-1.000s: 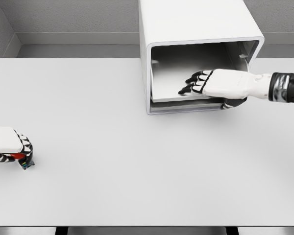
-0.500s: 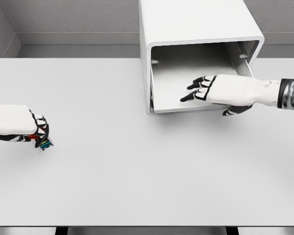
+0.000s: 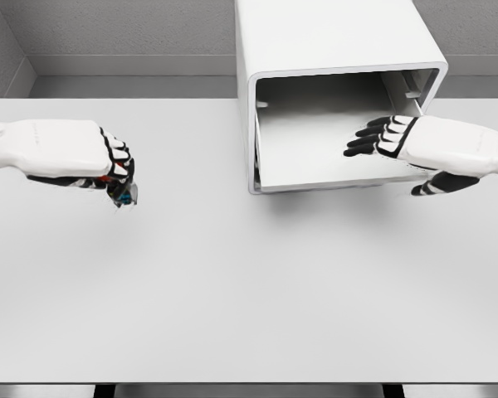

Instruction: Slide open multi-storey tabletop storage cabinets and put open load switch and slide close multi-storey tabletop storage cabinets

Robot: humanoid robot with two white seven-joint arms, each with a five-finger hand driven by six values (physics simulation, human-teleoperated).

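The table (image 3: 232, 298) in front of me is a plain white surface, and I take the cabinet (image 3: 332, 50) at its far edge as the reference for every position below. My left hand (image 3: 79, 153) hangs above the table well to the left of the cabinet, back of the hand upward, with its fingers (image 3: 118, 162) curled tightly down around the load switch (image 3: 124, 196). Only a small red and teal portion of the switch shows beneath the fingertips, protruding downward and a little toward the cabinet; its long axis cannot be determined from that portion. A faint shadow lies on the table under it, so the switch is off the surface. My right hand (image 3: 415, 145) is at the right side of the cabinet's front opening, palm down, with its fingers (image 3: 369, 141) extended, loosely spread and pointing left over the drawer (image 3: 315, 153); the thumb hangs below the drawer's front edge at the right. This hand grasps nothing, and contact with the drawer cannot be confirmed. The drawer stands slid out past the cabinet's front face, and its visible interior holds no object.
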